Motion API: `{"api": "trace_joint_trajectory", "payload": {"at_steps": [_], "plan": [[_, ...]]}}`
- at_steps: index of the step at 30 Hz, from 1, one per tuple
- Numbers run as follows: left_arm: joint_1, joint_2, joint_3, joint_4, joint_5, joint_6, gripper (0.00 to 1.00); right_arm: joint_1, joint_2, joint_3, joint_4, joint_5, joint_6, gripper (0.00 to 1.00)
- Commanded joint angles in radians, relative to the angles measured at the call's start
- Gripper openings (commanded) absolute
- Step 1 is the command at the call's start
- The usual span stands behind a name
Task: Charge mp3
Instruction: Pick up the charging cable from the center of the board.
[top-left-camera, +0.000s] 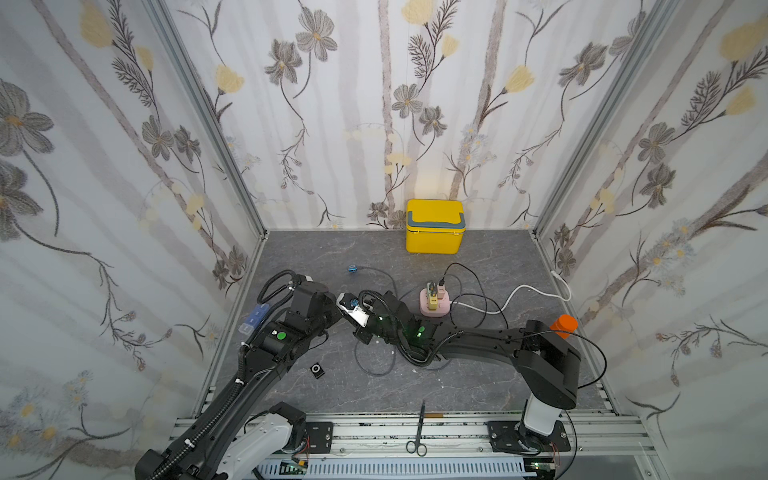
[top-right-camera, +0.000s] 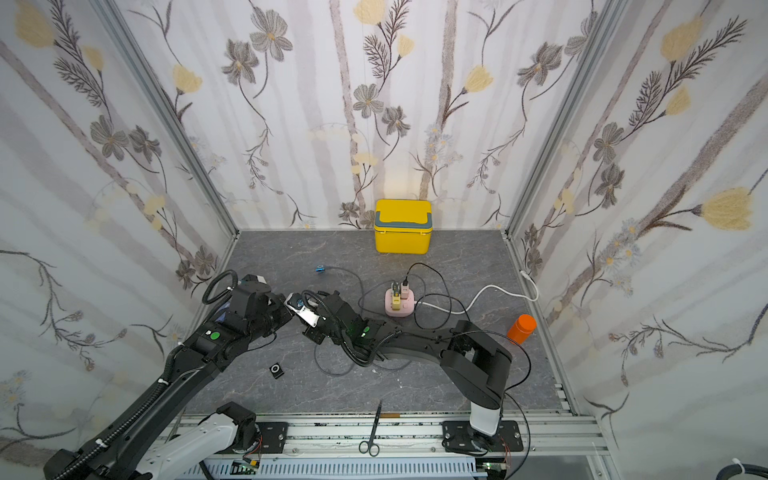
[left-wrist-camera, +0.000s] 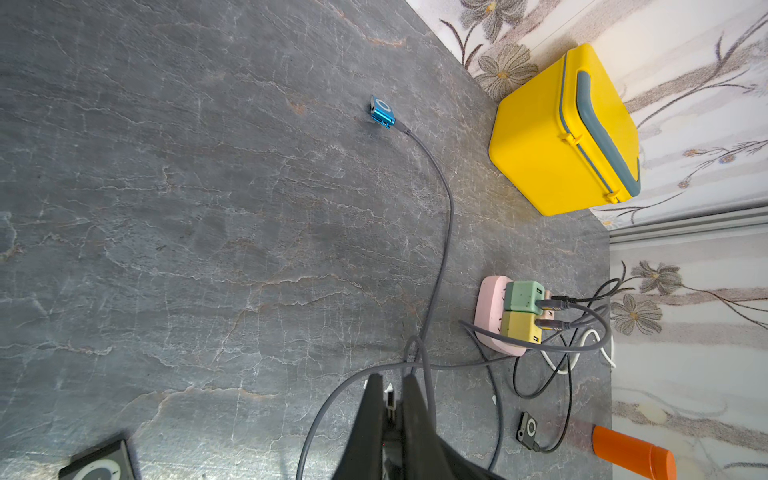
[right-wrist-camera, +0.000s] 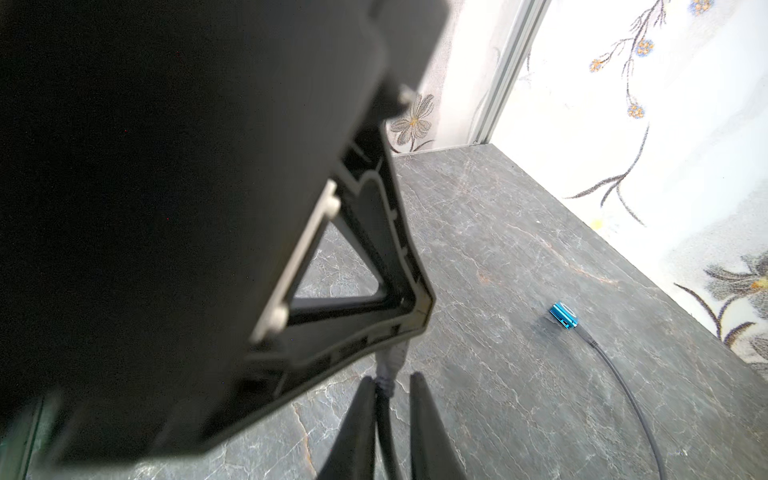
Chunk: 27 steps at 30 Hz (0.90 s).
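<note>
Where the arms meet: left gripper (left-wrist-camera: 392, 382) clamped on the grey moulded plug (right-wrist-camera: 392, 355) of a grey cable (right-wrist-camera: 385, 424) — right gripper (right-wrist-camera: 390, 380) narrowed around that cable just behind, gap showing at one finger
Mp3: black square player (top-left-camera: 317, 370) flat on the grey stone-look table (top-left-camera: 478, 386) beside the left forearm
Yellow plastic box (top-left-camera: 434, 232): lid shut, contents hidden, by the back wall
Pink socket block (left-wrist-camera: 490, 316): green charger cube (left-wrist-camera: 521, 296) and yellow charger cube (left-wrist-camera: 519, 328) plugged in

No legible text, label, brand, number or sign anywhere. Control-ring symbols on the black mp3 player (left-wrist-camera: 528, 430) and on the blue mp3 player (left-wrist-camera: 382, 111) too small to read.
</note>
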Motion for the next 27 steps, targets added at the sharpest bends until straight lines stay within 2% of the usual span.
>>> {"api": "trace_joint_trajectory", "payload": {"at_steps": [1, 2, 3, 4, 5, 12, 13, 18, 21, 27], "plan": [[-0.010, -0.016, 0.003, 0.079, 0.083, -0.017, 0.00, 0.006, 0.019, -0.014, -0.151, 0.067, -0.139, 0.17], [-0.008, -0.017, 0.003, 0.080, 0.081, -0.019, 0.00, 0.008, 0.019, -0.016, -0.153, 0.067, -0.143, 0.21], [-0.009, -0.021, 0.003, 0.080, 0.078, -0.020, 0.00, 0.010, 0.019, -0.016, -0.154, 0.067, -0.148, 0.29], [-0.009, -0.021, 0.003, 0.077, 0.074, -0.020, 0.00, 0.011, 0.018, -0.019, -0.153, 0.066, -0.150, 0.42], [-0.009, -0.023, 0.003, 0.076, 0.072, -0.022, 0.00, 0.011, 0.016, -0.020, -0.153, 0.062, -0.150, 0.47], [-0.009, -0.037, -0.002, 0.076, 0.049, -0.028, 0.00, 0.024, 0.019, -0.032, -0.160, 0.036, -0.168, 0.49], [-0.009, -0.039, -0.001, 0.079, 0.053, -0.029, 0.00, 0.026, 0.019, -0.043, -0.149, 0.043, -0.169, 0.48], [-0.009, -0.030, -0.008, 0.076, 0.065, -0.027, 0.00, 0.027, -0.013, -0.086, -0.067, 0.067, -0.151, 0.30], [-0.009, -0.032, -0.019, 0.091, 0.081, -0.036, 0.00, 0.026, -0.041, -0.131, 0.037, 0.086, -0.140, 0.15], [-0.009, -0.026, -0.031, 0.109, 0.103, -0.047, 0.00, 0.025, -0.074, -0.207, 0.222, 0.058, -0.147, 0.03]]}}
